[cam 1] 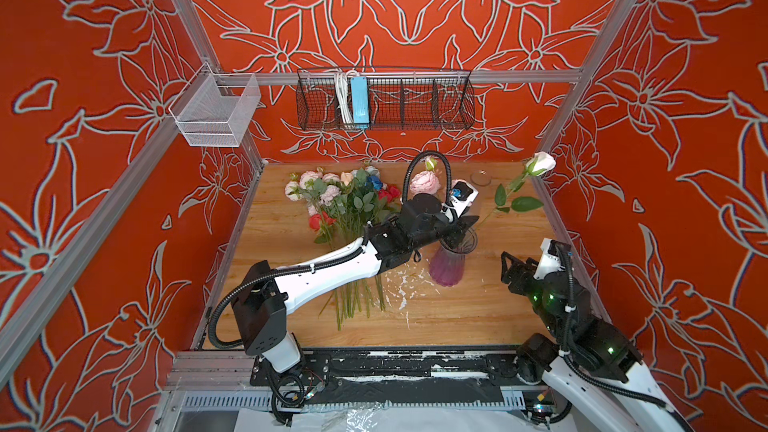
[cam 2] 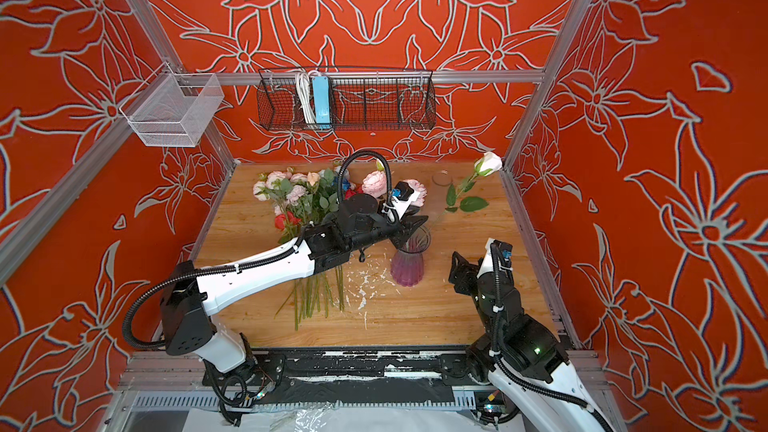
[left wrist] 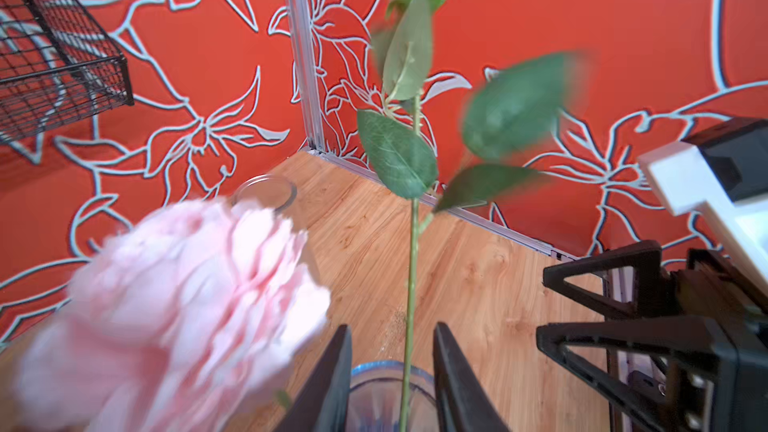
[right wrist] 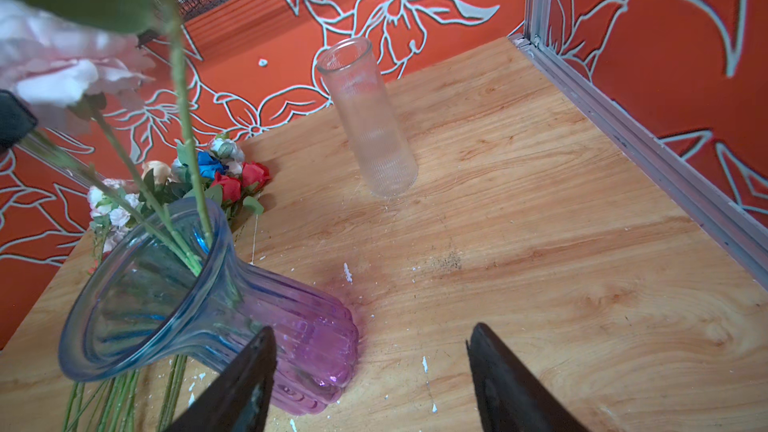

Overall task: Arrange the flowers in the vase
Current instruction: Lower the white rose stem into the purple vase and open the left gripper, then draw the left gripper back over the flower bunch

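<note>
The vase (cam 1: 451, 268) (cam 2: 407, 270), blue at the rim and purple at the base, stands upright mid-table. A white rose (cam 1: 540, 162) (cam 2: 489, 162) and a pale pink bloom (cam 1: 424, 182) (left wrist: 174, 305) stand in it. My left gripper (cam 1: 465, 228) (left wrist: 390, 328) hovers over the vase rim (left wrist: 386, 367), open. The rose's stem (left wrist: 411, 263) runs between its jaws, touching neither. The remaining flowers (cam 1: 345, 201) (right wrist: 224, 176) lie in a pile at the back left. My right gripper (cam 1: 509, 261) (right wrist: 370, 328) is open and empty, just right of the vase (right wrist: 166, 284).
A clear glass cylinder (cam 1: 481, 178) (right wrist: 370, 126) stands at the back right of the table. A black wire basket (cam 1: 384, 99) and a white mesh basket (cam 1: 216, 112) hang on the frame. White flakes (cam 1: 401, 288) dot the wood to the left of the vase.
</note>
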